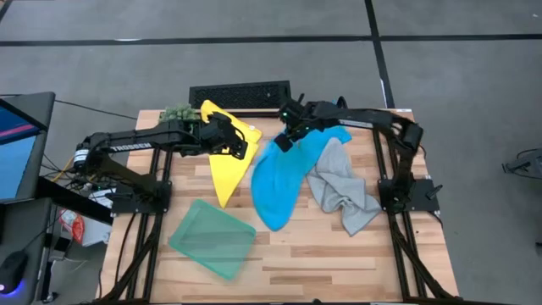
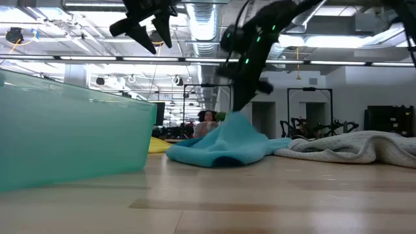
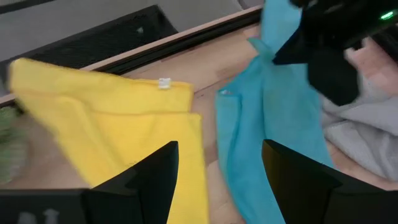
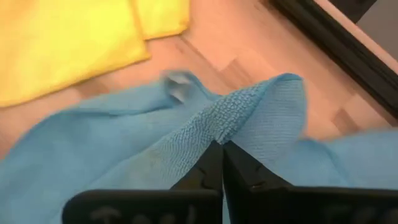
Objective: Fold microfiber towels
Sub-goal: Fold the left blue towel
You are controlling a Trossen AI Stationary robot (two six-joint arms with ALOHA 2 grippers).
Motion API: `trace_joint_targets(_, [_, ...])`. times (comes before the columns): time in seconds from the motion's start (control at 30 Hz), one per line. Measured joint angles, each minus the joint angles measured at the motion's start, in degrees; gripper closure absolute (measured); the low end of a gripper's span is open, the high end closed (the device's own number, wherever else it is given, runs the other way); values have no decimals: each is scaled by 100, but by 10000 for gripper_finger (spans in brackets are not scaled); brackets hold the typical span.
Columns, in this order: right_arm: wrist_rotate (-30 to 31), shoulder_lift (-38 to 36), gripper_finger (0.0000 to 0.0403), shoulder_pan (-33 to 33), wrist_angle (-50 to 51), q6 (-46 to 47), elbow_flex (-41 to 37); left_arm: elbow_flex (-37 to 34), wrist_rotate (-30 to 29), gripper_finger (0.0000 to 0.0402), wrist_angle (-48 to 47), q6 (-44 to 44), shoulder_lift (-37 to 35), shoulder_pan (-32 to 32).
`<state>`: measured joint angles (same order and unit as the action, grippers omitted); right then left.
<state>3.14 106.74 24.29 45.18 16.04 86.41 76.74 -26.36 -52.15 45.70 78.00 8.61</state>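
A yellow towel (image 1: 227,163) lies spread on the table's far left half. Beside it a bright blue towel (image 1: 281,185) lies in a long heap, and a light grey towel (image 1: 343,193) lies crumpled to its right. My right gripper (image 1: 289,140) is over the blue towel's far end, shut on it. The low view shows the cloth drawn up into a peak (image 2: 234,120) under that gripper (image 2: 246,97). My left gripper (image 3: 217,180) hovers open above the yellow towel's far part (image 3: 124,118) and touches nothing. My right gripper pinches a raised fold of the blue towel (image 4: 219,132) between its two fingertips, near the towel's far end. The fingers come from above, slanting down. The pinched fold stands up as a peak, and the rest of the towel lies slack on the table (image 1: 275,207).
A see-through teal green tray or bin (image 1: 212,238) sits at the near left and fills the left of the low view (image 2: 65,136). A fuzzy green plant ball (image 1: 178,113) and a black grille (image 1: 240,93) stand at the far edge. Bare wood lies along the near edge.
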Motion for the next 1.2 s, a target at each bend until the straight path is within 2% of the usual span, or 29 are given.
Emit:
trace_joint_targets(0.1, [13,-350,380,-105,323,36,-137,-329,188,178,478,-180,10,1])
trace_joint_targets(0.23, [19,-863,385,-295,256,349,-816,-1075,528,178,1548,-227,7,97])
trace_joint_targets(0.43, [-6,-1396,378,-615,-118,1100,-2151,-2392,1217,178,3837,-567,172,239])
trace_joint_targets(0.53, [-20,-1563,371,-830,-328,1584,-2690,-2626,1585,178,4679,-970,551,234])
trace_joint_targets(0.63, [-27,-1632,367,-1127,-563,2006,-3073,-2459,1963,178,4847,-1462,1112,154])
trace_joint_targets(0.87, [-20,-1759,369,-1849,-565,2701,-3385,-1541,2049,178,4856,-2016,2342,-1])
trace_joint_targets(1.07, [18,-1790,368,-2285,-578,3107,-3423,-927,1967,178,4907,-2842,2765,22])
trace_joint_targets(1.2, [47,-1790,367,-2562,-557,3360,-3423,-704,2132,178,5009,-3415,2904,86])
